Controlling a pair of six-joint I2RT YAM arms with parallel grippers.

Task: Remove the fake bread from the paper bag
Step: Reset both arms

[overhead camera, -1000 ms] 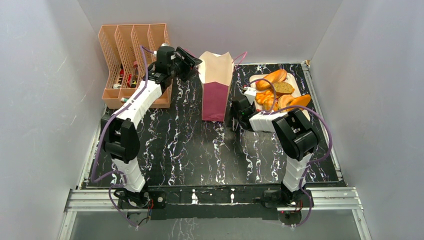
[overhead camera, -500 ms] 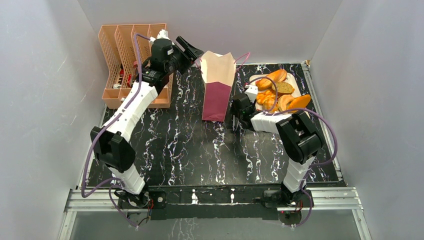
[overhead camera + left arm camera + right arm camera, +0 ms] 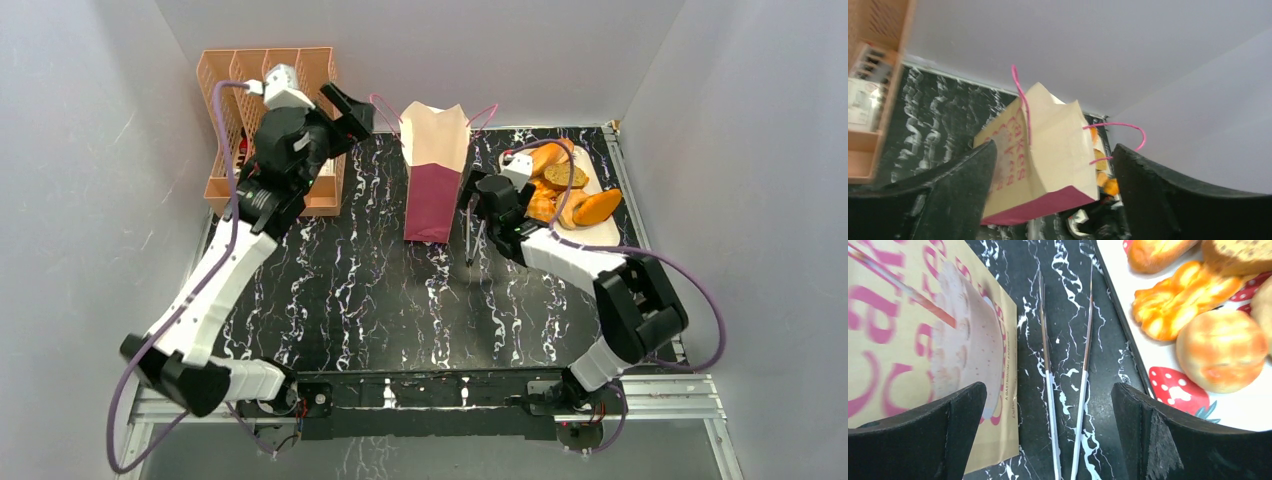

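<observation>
Top external view: tall tan-and-maroon paper bag (image 3: pixel 433 175) stands upright, long axis vertical, mouth upward, flanked by left gripper (image 3: pixel 350 108) and right gripper (image 3: pixel 1049 390), both spread wide and empty.

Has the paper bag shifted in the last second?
No. The paper bag stands where it did, base on the same white veins of the tabletop.

Robot lab test cell: plain white panels (image 3: pixel 80 200) enclose the black marbled counter (image 3: pixel 380 300); an aluminium rail (image 3: pixel 660 395) runs along the counter's near edge.

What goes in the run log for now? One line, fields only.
left gripper open, high left of paper bag | right gripper open, low right of bag | bag upright | bread pieces on tray
</observation>
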